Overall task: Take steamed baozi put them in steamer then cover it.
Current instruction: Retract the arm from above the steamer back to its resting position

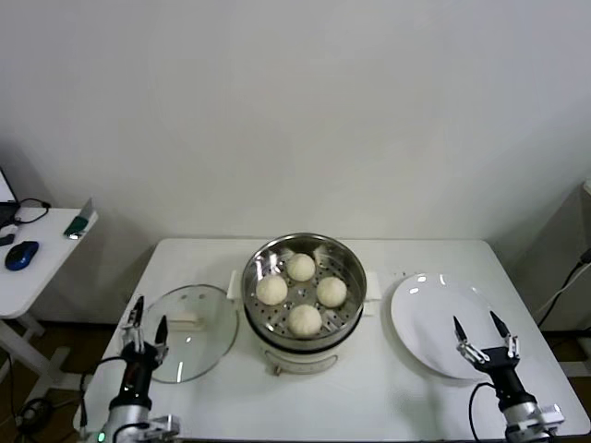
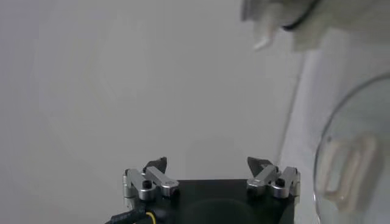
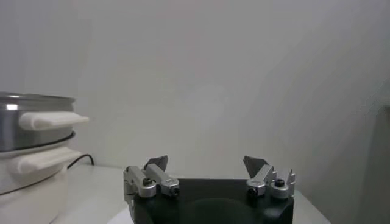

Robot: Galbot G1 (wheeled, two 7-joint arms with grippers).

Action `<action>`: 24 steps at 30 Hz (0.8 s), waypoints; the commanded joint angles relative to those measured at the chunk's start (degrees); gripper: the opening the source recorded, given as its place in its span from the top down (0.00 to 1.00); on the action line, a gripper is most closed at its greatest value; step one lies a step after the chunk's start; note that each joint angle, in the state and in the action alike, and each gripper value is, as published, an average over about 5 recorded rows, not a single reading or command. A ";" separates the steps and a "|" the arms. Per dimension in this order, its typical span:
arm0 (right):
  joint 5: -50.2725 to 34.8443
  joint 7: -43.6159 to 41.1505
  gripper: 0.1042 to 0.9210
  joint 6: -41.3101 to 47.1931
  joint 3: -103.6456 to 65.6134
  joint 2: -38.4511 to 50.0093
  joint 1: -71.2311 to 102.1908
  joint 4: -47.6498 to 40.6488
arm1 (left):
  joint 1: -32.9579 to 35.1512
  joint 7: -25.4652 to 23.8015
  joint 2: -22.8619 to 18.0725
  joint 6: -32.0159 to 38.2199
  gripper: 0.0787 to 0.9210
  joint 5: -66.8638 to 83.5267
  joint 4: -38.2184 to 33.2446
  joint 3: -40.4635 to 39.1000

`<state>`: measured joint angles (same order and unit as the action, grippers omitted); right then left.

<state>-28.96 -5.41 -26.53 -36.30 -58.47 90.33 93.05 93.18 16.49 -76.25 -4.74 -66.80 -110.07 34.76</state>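
Observation:
Several cream-white steamed baozi (image 1: 304, 319) lie inside the shiny steel steamer (image 1: 261, 305) at the table's middle. The clear glass cover (image 1: 212, 337) with its white handle (image 1: 186, 321) lies flat on the table left of the steamer; it also shows in the left wrist view (image 2: 359, 122). My left gripper (image 1: 148, 326) is open and empty, held level at the cover's left edge near the table's front. My right gripper (image 1: 478, 329) is open and empty over the front edge of the white plate (image 1: 425, 305). The steamer's side (image 3: 24, 122) shows in the right wrist view.
The empty white plate sits right of the steamer. A side desk (image 1: 42, 249) with a blue mouse (image 1: 20, 255) stands at far left. The white table (image 1: 369, 406) ends close behind both grippers. A wall rises behind the table.

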 commanded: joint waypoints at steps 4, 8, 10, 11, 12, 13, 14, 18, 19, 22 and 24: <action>2.04 0.71 0.12 -3.52 -2.88 -3.69 3.26 1.02 | -2.62 2.49 -0.50 -0.71 0.12 -15.96 11.10 -2.32; 1.91 0.67 0.12 -3.63 -3.17 -3.82 3.40 1.16 | -3.76 2.79 -1.01 0.18 0.12 -16.99 14.08 -2.59; 1.89 0.65 0.12 -3.75 -3.25 -4.00 3.49 1.12 | -4.58 3.14 -1.09 0.57 0.12 -17.07 15.76 -2.52; 1.91 0.63 0.12 -3.81 -3.27 -4.12 3.56 1.11 | -5.04 3.37 -1.11 0.79 0.12 -16.96 16.63 -2.45; 1.94 0.60 0.12 -3.88 -3.29 -4.23 3.66 1.11 | -5.46 3.55 -1.08 1.02 0.12 -16.85 17.36 -2.39; 1.98 0.56 0.12 -3.95 -3.30 -4.36 3.79 1.13 | -5.95 3.72 -1.01 1.36 0.12 -16.65 18.02 -2.32; 2.01 0.53 0.12 -4.01 -3.32 -4.48 3.92 1.16 | -6.42 3.88 -0.93 1.67 0.12 -16.43 18.60 -2.25; 2.17 0.44 0.12 -4.25 -3.53 -4.96 4.55 1.37 | -8.26 4.03 -0.48 2.28 0.12 -15.34 19.91 -2.17; 2.19 0.42 0.12 -4.33 -3.61 -5.08 4.72 1.44 | -8.77 4.00 -0.36 2.27 0.12 -15.12 20.17 -2.21; 2.20 0.37 0.12 -4.57 -3.92 -5.35 5.24 1.66 | -10.41 3.90 0.00 2.24 0.12 -14.60 21.24 -2.45; 2.24 0.34 0.12 -4.69 -4.09 -5.50 5.57 1.72 | -11.61 3.88 0.22 2.21 0.12 -14.30 22.16 -2.63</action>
<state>-27.02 -5.02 -30.72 -39.92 -63.26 94.87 94.53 84.43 19.95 -76.07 -2.92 -79.87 -91.58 32.28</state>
